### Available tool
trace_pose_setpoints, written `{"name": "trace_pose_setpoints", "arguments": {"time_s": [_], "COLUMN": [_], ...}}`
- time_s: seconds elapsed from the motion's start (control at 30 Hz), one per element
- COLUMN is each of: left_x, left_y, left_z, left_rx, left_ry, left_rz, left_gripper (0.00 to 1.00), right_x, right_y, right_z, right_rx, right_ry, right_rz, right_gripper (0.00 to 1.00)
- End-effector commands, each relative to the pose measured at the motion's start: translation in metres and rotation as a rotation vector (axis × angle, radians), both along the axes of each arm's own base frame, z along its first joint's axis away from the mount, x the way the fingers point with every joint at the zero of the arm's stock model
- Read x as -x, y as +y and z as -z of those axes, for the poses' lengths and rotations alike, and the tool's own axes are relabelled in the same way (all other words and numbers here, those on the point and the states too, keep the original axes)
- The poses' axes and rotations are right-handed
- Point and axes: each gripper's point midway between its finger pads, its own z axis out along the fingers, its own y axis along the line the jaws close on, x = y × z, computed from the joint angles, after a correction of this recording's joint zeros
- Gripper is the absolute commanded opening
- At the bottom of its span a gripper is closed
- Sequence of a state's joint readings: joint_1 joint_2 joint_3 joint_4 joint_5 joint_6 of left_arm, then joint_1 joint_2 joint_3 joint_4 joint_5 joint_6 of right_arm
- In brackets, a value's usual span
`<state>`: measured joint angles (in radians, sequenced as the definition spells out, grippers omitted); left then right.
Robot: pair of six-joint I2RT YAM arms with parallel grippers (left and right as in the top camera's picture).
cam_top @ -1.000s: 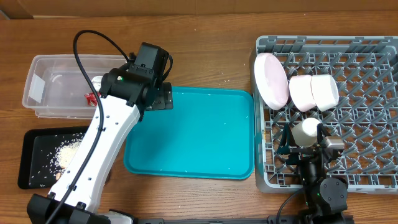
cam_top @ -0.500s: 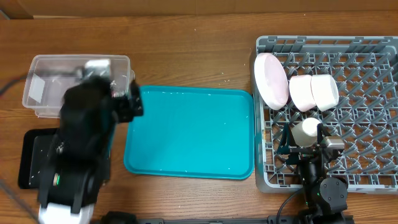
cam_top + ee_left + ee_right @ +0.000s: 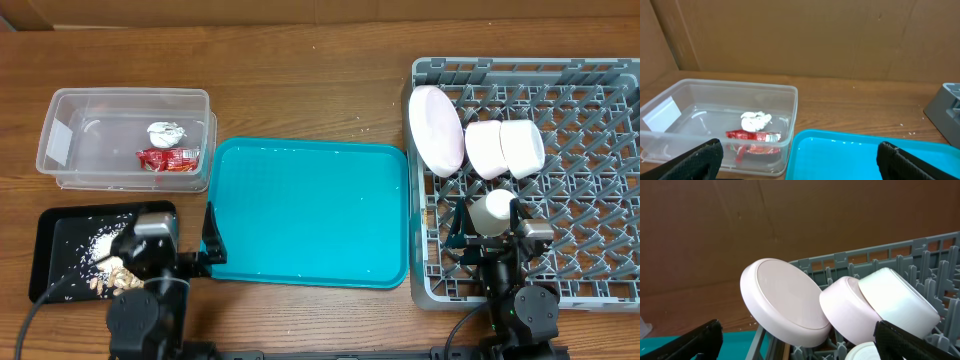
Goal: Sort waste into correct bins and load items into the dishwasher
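Observation:
The clear tub (image 3: 70, 110) (image 3: 670, 127) holds a red wrapper (image 3: 168, 158) (image 3: 752, 135) and a white tissue ball (image 3: 165, 131) (image 3: 755, 120). Beige food scraps (image 3: 104, 245) lie in the black tray (image 3: 55, 275). In the grey dish rack (image 3: 580, 240) (image 3: 900, 250) a white plate (image 3: 437, 128) (image 3: 782, 300) and two white bowls (image 3: 485, 149) (image 3: 522, 147) stand on edge. My left gripper (image 3: 165, 245) (image 3: 800, 160) is open and empty near the table's front edge, between the black tray and the teal tray. My right gripper (image 3: 490, 235) (image 3: 797, 345) is open over the rack's near left part.
The teal tray (image 3: 305, 215) (image 3: 865, 155) lies bare between the bins and the rack. A white round object (image 3: 492, 210) (image 3: 862, 352) sits low in the rack close to my right gripper's right finger. A brown cardboard wall stands behind the table.
My left arm has pulled back from over the clear tub to the near table edge. The wrapper and tissue now show in the tub. The right arm has not moved.

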<state>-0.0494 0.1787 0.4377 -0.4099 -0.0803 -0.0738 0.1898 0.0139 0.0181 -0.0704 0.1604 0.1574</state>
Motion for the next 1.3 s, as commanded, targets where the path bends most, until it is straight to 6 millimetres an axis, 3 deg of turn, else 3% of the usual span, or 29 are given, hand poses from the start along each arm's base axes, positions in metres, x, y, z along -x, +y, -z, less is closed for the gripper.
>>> {"name": "trace_pose_setpoints", "arguments": {"time_s": [0.0,0.47,1.27], "left_x": [0.006,-0.01,-0.012], "left_y": [0.0,-0.005,-0.007], "left_z": [0.012,0.102,0.098], "left_rx": [-0.015,0.048,0.05], "left_ry": [-0.036,0.065,0.043], "left_rz": [0.008,0.017,0.03], "left_gripper": [1.0,1.0,1.0], "right_x": [0.0,0.0,0.0], "right_y": [-0.001,-0.001,-0.001], "right_z": [0.001,0.001,0.001], "right_rx": [-0.008,-0.008,-0.008], "right_ry": [-0.006,-0.006,-0.006], "right_rz": [0.002,0.002,0.002], "right_gripper": [1.0,1.0,1.0]}}
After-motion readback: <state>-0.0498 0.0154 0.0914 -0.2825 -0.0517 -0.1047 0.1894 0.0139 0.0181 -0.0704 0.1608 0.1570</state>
